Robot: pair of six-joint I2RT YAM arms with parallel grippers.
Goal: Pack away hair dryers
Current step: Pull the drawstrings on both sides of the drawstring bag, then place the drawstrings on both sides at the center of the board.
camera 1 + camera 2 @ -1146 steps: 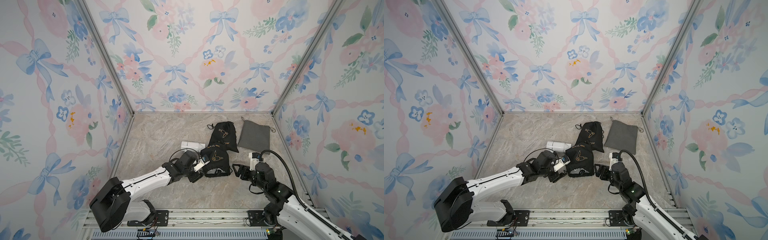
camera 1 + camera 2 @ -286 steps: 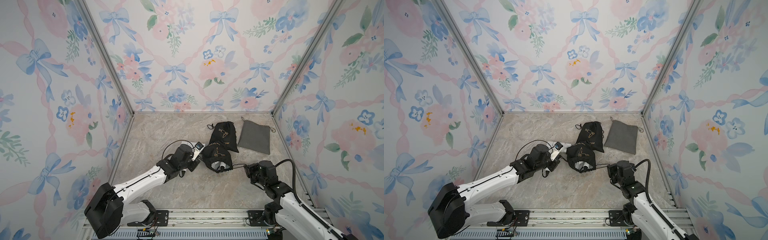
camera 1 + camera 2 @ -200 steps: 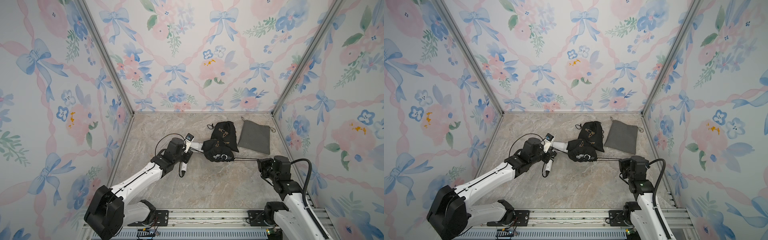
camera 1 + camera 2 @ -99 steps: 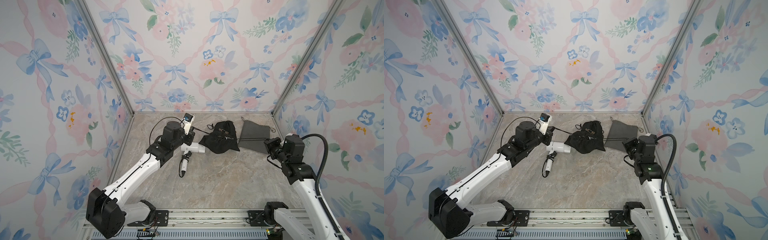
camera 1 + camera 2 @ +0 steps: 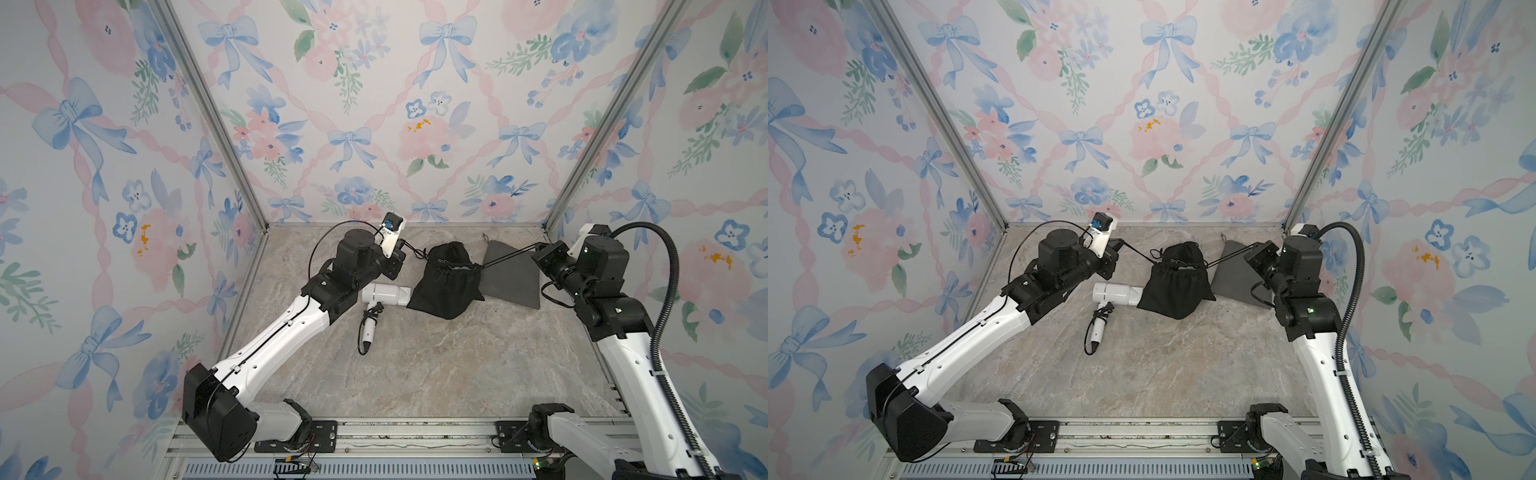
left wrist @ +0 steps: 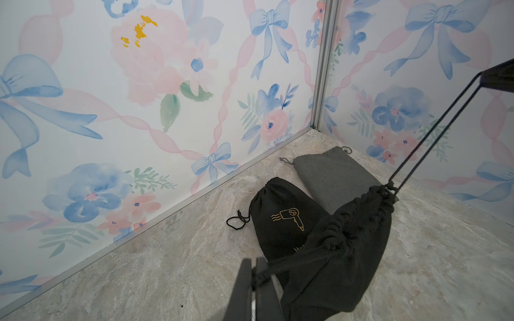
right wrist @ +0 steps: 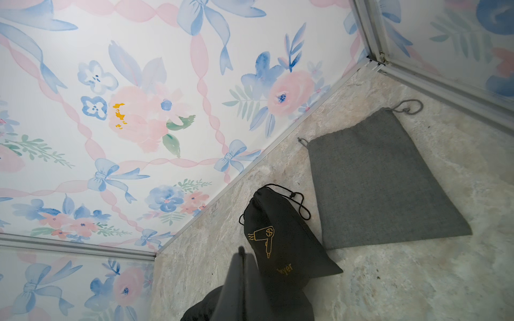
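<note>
A bulging black drawstring pouch [image 5: 446,286] [image 5: 1177,289] hangs at the back of the table, its mouth cinched and its contents hidden. Its cords run taut to both sides. My left gripper [image 5: 404,251] [image 6: 253,264] is shut on the left cord's knot. My right gripper [image 5: 536,249] [image 7: 244,255] is shut on the right cords, as the left wrist view shows. One white hair dryer [image 5: 384,294] [image 5: 1115,294] lies on the table against the pouch's left side, its plug and dark cord [image 5: 368,328] trailing toward the front.
A flat black pouch [image 6: 281,219] [image 7: 278,244] printed with a gold dryer lies behind the hanging one. A flat grey pouch [image 5: 509,276] [image 7: 375,180] lies to its right near the back right corner. Flowered walls [image 5: 374,124] close the marble table [image 5: 457,365] on three sides.
Both grippers have risen and moved apart toward the back, pulling the cords taut. The pouch's mouth has drawn shut and the pouch has lifted, and my left arm has moved off the white dryer's handle and plug.
</note>
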